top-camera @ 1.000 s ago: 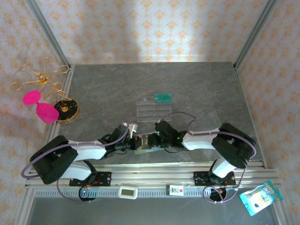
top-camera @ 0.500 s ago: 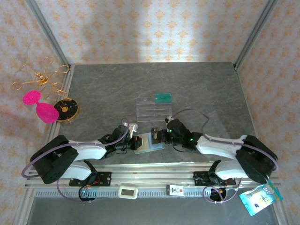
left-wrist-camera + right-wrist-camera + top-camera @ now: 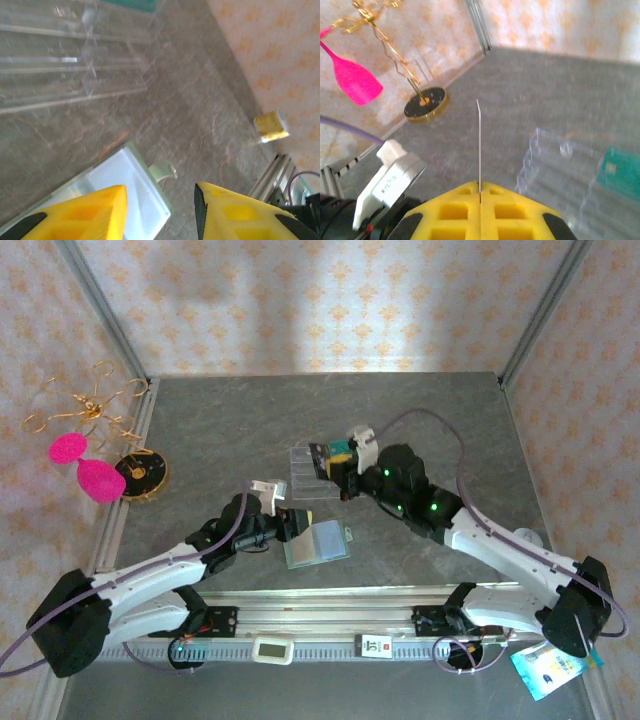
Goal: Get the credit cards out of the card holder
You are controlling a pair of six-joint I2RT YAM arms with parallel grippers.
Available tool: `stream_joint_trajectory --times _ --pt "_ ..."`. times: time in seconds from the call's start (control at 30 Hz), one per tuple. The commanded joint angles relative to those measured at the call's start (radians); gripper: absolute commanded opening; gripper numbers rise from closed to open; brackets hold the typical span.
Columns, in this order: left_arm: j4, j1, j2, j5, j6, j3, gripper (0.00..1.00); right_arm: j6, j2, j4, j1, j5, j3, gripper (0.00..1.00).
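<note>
The card holder [image 3: 318, 542] lies open on the table near the front edge, its pale blue panel [image 3: 125, 182] facing up. My left gripper [image 3: 292, 524] hovers at its left edge with the jaws apart; in the left wrist view the left gripper [image 3: 160, 212] has nothing between its fingers. My right gripper [image 3: 332, 462] is raised over the clear tray [image 3: 312, 480], shut on a dark credit card [image 3: 321, 459]. In the right wrist view that card [image 3: 479, 145] stands edge-on, a thin line sticking out of the shut right gripper [image 3: 480, 192].
A teal card [image 3: 622, 172] lies in the clear tray's [image 3: 560, 165] far compartment. A gold wire stand [image 3: 138, 473] with pink pieces [image 3: 100, 480] stands at the left edge. A small yellow tub [image 3: 271, 126] sits by the right wall. The frame rail [image 3: 330, 620] runs along the front.
My right gripper has pulled the card out of the holder and carried it up and back over the clear tray. My left gripper has let go of the holder and opened.
</note>
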Motion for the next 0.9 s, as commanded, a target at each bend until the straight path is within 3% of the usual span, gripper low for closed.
stream_joint_trajectory --times 0.0,0.3,0.47,0.87 --pt "-0.136 0.023 -0.059 -0.074 0.006 0.024 0.42 -0.284 0.101 -0.126 -0.022 -0.098 0.132 0.00" --pt "-0.328 0.050 -0.176 -0.232 0.054 0.078 0.49 -0.719 0.444 -0.610 -0.119 -0.271 0.622 0.00" --pt "-0.376 0.105 -0.205 -0.261 0.054 0.095 0.49 -0.915 0.642 -0.849 -0.156 -0.296 0.858 0.00" --pt "-0.376 0.162 -0.108 -0.299 0.150 0.147 0.48 -1.159 0.967 -1.111 -0.205 -0.271 1.253 0.00"
